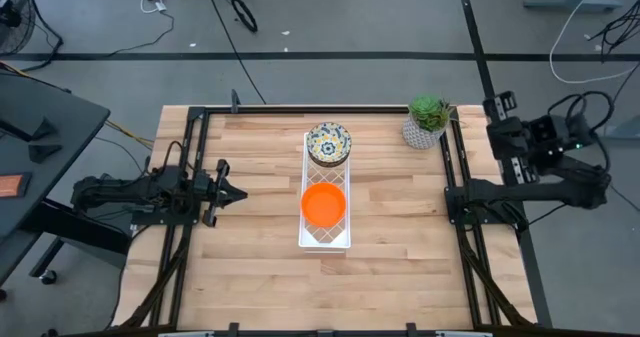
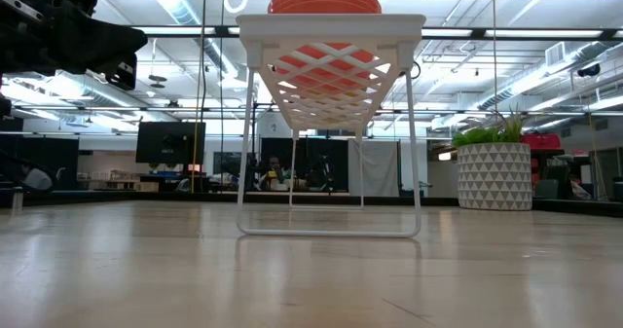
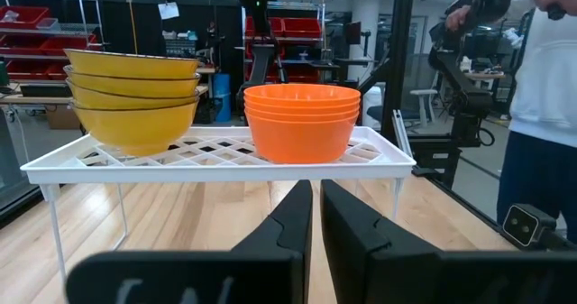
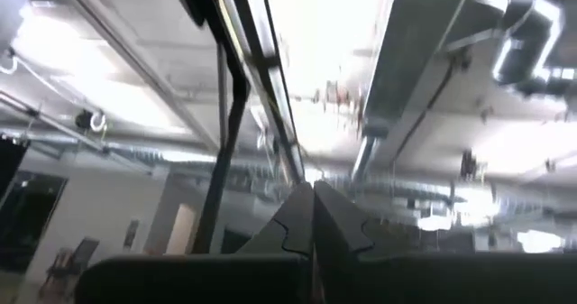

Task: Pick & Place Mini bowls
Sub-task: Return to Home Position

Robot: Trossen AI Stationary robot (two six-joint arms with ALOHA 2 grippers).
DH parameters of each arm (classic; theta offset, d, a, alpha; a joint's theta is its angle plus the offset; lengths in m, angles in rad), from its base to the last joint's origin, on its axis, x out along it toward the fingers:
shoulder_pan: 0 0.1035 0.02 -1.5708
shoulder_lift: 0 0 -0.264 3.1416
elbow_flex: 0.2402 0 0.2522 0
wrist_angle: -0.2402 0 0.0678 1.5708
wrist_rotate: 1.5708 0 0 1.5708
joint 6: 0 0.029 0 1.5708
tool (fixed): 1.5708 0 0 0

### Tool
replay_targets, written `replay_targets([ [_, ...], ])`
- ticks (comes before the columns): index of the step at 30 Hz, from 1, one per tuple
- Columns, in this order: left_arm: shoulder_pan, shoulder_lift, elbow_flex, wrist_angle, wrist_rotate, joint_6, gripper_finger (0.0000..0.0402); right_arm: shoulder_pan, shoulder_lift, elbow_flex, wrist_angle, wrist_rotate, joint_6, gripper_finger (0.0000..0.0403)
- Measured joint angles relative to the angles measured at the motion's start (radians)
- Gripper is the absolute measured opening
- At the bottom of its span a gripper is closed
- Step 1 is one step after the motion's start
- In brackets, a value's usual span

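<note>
A white lattice rack (image 1: 325, 235) stands mid-table on thin legs (image 2: 245, 153). On it sit two stacks of mini bowls: plain orange ones (image 1: 323, 205) toward the near end, and floral ones (image 1: 328, 143), yellow outside (image 3: 135, 96), toward the far end. The left wrist view shows the orange stack (image 3: 302, 119) resting on the lattice. My left gripper (image 1: 240, 193) hovers left of the rack, level with it, shut and pointing at it (image 3: 315, 216). My right gripper (image 4: 313, 216) is shut and points up at the ceiling, its arm folded at the table's right edge (image 1: 520, 167).
A potted green plant (image 1: 428, 120) in a patterned white pot (image 2: 494, 175) stands at the far right corner. Black frame rails (image 1: 455, 177) run along both table sides. A person (image 3: 541, 96) stands beyond the table's near side. Bare wood lies between my left gripper and the rack.
</note>
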Motion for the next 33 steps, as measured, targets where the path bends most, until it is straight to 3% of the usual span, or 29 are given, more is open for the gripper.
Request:
replay_targets([
  [7, 0.000, 0.000, 0.000, 0.000, 0.000, 0.000, 0.0032, 0.000, -0.066, -0.142, 0.253, -0.087, 0.005, 0.0011],
  [12, 0.000, 0.000, 0.000, 0.000, 0.000, 0.000, 0.0032, 0.000, -0.082, -0.194, 0.286, -0.112, 0.023, 0.0011],
  [23, 0.000, 0.000, 0.000, 0.000, 0.000, 0.000, 0.0032, 0.046, -0.109, -0.210, 0.133, 0.193, 0.022, 0.0011],
  [28, 0.000, 0.000, 0.000, 0.000, 0.000, 0.000, 0.0032, 0.055, -0.141, -0.210, 0.067, 0.231, 0.022, 0.0011],
  [33, 0.000, 0.000, 0.000, 0.000, 0.000, 0.000, 0.0032, 0.055, -0.197, -0.286, 0.126, 0.241, 0.019, 0.0011],
])
